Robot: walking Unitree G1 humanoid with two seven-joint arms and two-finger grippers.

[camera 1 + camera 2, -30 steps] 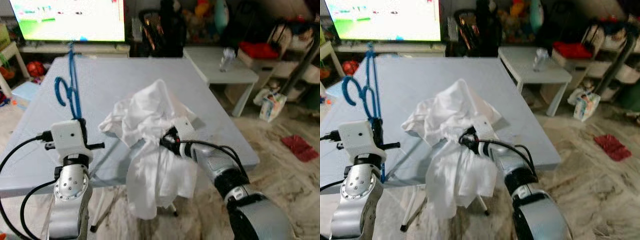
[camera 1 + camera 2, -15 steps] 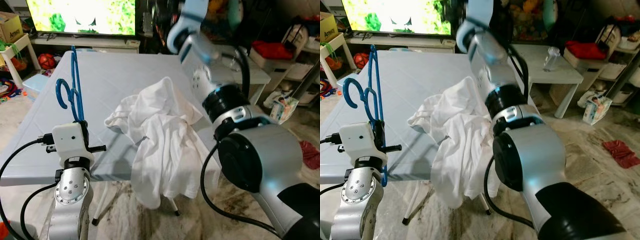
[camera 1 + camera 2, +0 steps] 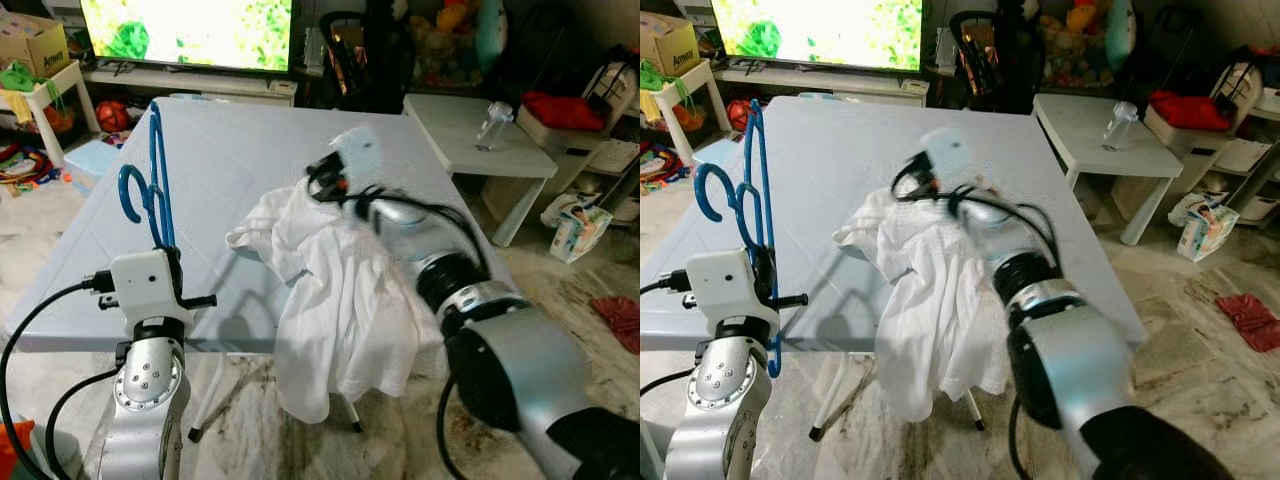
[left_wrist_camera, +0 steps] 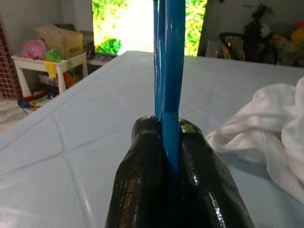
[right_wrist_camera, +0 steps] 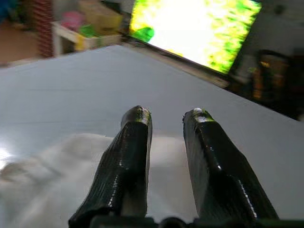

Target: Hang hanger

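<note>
Pale blue and broad, the table took up the middle of the room, running from the near edge by the robot to the bright television screen at the far side. White cloth, a crumpled garment, lay heaped on the table's near right part and spilled over the near edge toward the floor. To the right stood a smaller white side table with a clear bottle on it, and a red rag lay on the floor at the far right. At the left, the left gripper was clamped tight on the blue hanger, its two black fingers pressed against the thin blue bar from either side; the hanger stood upright above the wrist over the table's near left part, hook curling to the left. The right gripper was out over the far part of the garment, blurred in the head views, its fingers a narrow gap apart with nothing between them, the white cloth just beneath.
</note>
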